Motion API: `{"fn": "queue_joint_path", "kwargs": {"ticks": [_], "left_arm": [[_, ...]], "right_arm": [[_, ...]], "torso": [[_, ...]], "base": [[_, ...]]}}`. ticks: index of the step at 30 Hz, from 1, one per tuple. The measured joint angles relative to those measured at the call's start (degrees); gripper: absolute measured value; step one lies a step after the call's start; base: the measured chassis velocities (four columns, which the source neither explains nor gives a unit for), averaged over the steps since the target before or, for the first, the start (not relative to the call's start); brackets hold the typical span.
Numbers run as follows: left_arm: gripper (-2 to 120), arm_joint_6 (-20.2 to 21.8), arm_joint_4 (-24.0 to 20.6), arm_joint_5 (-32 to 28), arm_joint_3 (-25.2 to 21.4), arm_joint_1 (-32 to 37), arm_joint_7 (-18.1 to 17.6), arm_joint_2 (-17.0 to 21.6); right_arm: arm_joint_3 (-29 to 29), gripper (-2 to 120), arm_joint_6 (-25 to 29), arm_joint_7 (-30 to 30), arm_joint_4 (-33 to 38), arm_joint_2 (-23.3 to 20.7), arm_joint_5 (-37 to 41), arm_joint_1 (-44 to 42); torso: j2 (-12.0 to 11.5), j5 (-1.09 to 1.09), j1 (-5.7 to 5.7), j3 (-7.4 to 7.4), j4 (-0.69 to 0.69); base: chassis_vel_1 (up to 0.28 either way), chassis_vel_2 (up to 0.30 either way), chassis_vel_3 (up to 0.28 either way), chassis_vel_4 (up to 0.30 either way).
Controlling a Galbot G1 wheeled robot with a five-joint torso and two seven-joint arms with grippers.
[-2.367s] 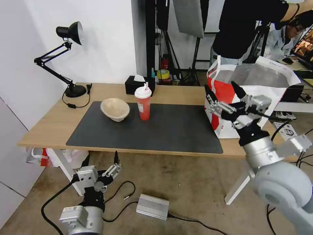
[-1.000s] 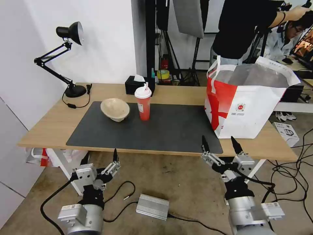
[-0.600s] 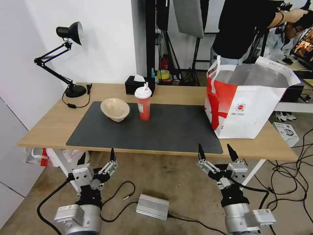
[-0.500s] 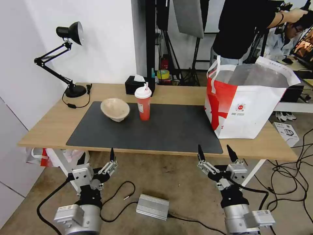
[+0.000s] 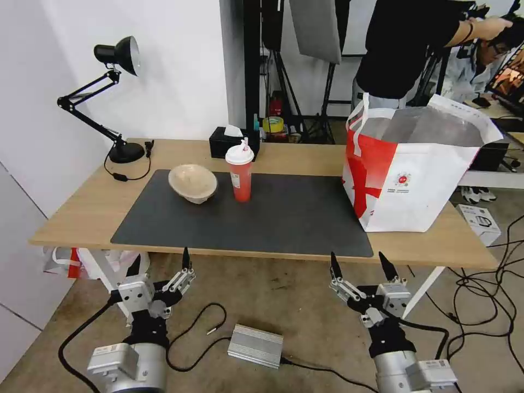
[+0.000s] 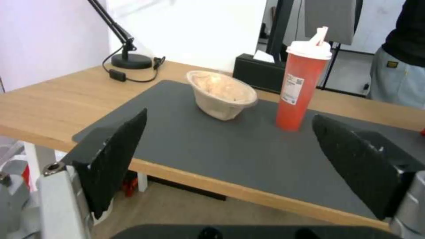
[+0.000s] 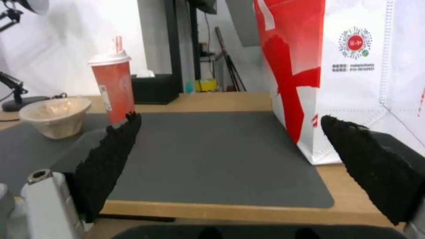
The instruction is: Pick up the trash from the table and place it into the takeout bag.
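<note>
While red cup (image 5: 240, 176) stands on mat (image 5: 284, 218), left claw (image 5: 159, 263), right claw (image 5: 358, 263) spread wide below table edge (image 5: 207, 250).

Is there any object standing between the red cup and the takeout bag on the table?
Nothing visible does. Between the red cup and the takeout bag lies only bare grey mat. The beige bowl sits on the cup's far side from the bag.

the light-wood tabletop (image 5: 305, 155) carries a dark grey mat (image 5: 273, 218) bearing a beige bowl (image 5: 192, 183) and red cup (image 5: 240, 173); the takeout bag (image 5: 409, 174), desk lamp (image 5: 123, 150) and black tissue box (image 5: 224, 143) stand alongside.
</note>
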Motion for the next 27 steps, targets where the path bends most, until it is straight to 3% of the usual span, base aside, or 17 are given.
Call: {"fn": "queue_joint_path", "kwargs": {"ticks": [27], "left_arm": [[100, -0.49, 0.0, 0.09, -0.01, 0.08, -0.17, -0.79]], "right_arm": [[-0.73, 100, -1.95, 2.15, -0.56, 1.2, -1.07, -1.73]], "torso": [[0.0, 0.0, 0.0, 0.0, 0.0]], "base": [[0.0, 0.0, 0.0, 0.0]]}}
